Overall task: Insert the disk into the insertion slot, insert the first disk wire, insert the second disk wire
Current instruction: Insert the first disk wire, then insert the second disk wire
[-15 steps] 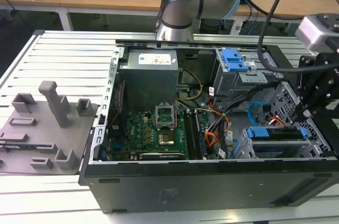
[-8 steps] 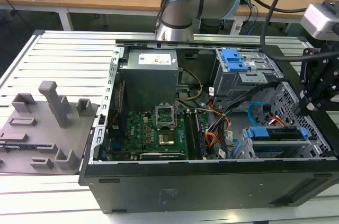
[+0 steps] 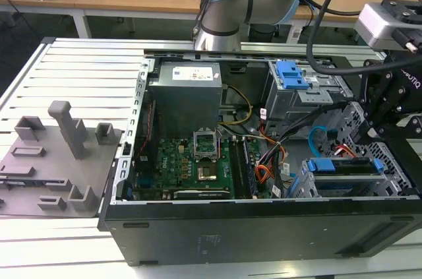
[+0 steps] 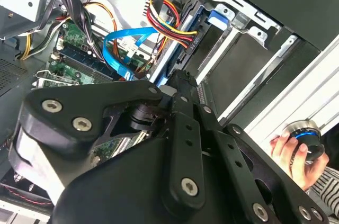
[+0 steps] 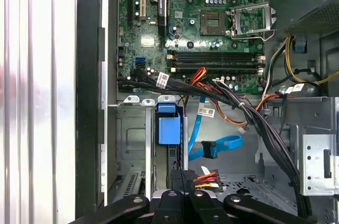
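Disk (image 3: 343,165) seated in insertion slot (image 3: 298,186); second disk wire (image 5: 222,144) loose.

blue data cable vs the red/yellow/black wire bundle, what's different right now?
The light-blue cable is one flat ribbon; the wire bundle is separate red, yellow and black strands. The cable's dark connector lies loose in the open; the bundle ends in a black connector. Both sit beside the drive cage.
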Robot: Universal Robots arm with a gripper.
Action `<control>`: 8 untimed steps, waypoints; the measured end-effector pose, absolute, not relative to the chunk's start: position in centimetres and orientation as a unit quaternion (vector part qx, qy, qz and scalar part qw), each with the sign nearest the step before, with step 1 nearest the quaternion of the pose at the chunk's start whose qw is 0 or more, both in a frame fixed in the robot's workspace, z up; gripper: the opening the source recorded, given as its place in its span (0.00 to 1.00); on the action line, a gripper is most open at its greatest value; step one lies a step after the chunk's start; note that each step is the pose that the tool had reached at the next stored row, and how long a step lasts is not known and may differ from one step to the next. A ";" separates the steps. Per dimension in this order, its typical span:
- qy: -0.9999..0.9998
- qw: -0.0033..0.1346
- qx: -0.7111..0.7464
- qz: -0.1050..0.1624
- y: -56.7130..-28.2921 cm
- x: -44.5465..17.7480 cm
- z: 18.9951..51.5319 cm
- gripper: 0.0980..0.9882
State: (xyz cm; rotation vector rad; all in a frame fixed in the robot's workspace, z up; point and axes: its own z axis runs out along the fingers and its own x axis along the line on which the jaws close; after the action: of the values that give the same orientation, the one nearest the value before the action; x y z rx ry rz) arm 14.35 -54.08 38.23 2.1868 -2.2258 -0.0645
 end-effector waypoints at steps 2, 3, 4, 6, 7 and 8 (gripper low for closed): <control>-0.713 0.010 0.701 -0.021 -54.1 14.3 38.2 0.01; -0.713 0.010 0.701 -0.021 -54.1 14.3 38.2 0.01; -0.713 0.010 0.701 -0.021 -54.1 14.3 38.2 0.01; -0.713 0.010 0.701 -0.021 -54.1 14.3 38.2 0.01; -0.713 0.010 0.701 -0.021 -54.1 14.3 38.2 0.01; -0.713 0.010 0.701 -0.021 -54.1 14.3 38.2 0.01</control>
State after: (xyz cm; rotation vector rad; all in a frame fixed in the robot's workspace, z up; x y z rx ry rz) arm 14.32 -54.08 38.23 2.1868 -2.2259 -0.0645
